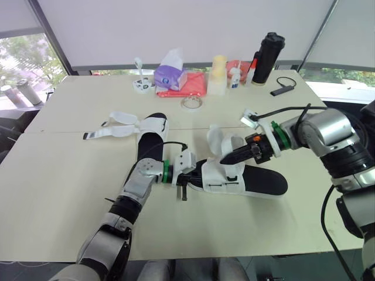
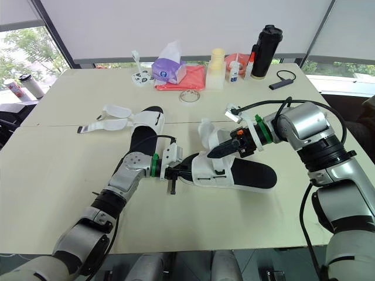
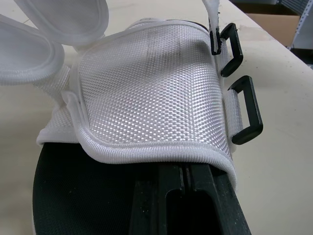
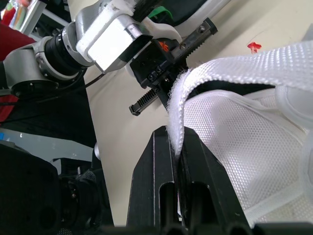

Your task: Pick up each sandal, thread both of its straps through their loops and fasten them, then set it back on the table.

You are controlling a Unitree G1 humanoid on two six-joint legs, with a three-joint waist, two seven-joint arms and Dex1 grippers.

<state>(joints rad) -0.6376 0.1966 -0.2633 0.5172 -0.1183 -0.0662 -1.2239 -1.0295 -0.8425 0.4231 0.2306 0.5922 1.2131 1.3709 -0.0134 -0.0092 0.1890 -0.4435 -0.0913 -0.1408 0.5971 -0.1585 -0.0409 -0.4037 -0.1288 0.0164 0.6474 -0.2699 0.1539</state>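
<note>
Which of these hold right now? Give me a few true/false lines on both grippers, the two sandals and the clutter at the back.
1. The right gripper is pinching a white strap of the near sandal. True.
2. The left gripper hangs open, away from both sandals. False: it is shut, its fingers tucked under the near sandal's upper.
3. The far sandal lies on the table with its straps spread open, and no gripper is on it. True.
4. The black bottle lies tipped over beside the near sandal. False: it stands upright at the table's far edge.
</note>
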